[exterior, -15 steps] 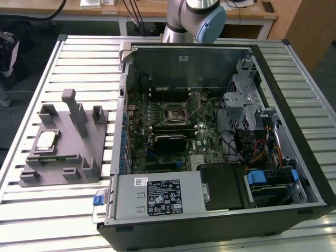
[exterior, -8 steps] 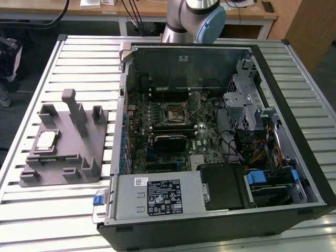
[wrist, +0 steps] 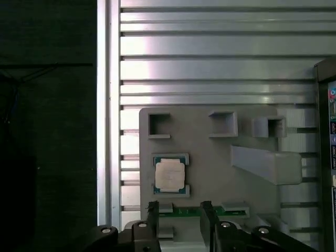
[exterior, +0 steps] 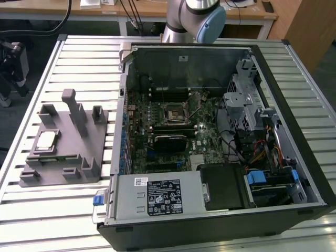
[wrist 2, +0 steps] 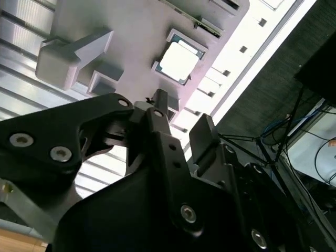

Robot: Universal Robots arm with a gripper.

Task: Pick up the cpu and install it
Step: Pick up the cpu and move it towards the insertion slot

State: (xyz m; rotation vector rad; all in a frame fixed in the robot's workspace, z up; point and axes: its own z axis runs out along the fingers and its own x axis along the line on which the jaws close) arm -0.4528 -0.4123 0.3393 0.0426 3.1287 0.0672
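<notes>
Exterior view: the cpu (exterior: 46,139), a flat square topped in pale metal, lies in a pocket of the grey plastic holder (exterior: 100,139) on the ribbed metal desk (exterior: 79,63), to the exterior view's left of the open case (exterior: 317,181). Second wrist view: the black, angular hand (wrist 2: 181,118) hangs above the holder, fingers (wrist 2: 160,105) apart. First wrist view: the cpu lies near the fingertips (wrist: 153,209), untouched.

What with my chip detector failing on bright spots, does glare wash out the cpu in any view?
Second wrist view: yes, the cpu top plate is blown out to near white, as are the table slats beyond it. First wrist view: evenly lit, with the plate's surface readable. Exterior view: pale but not washed out.
</notes>
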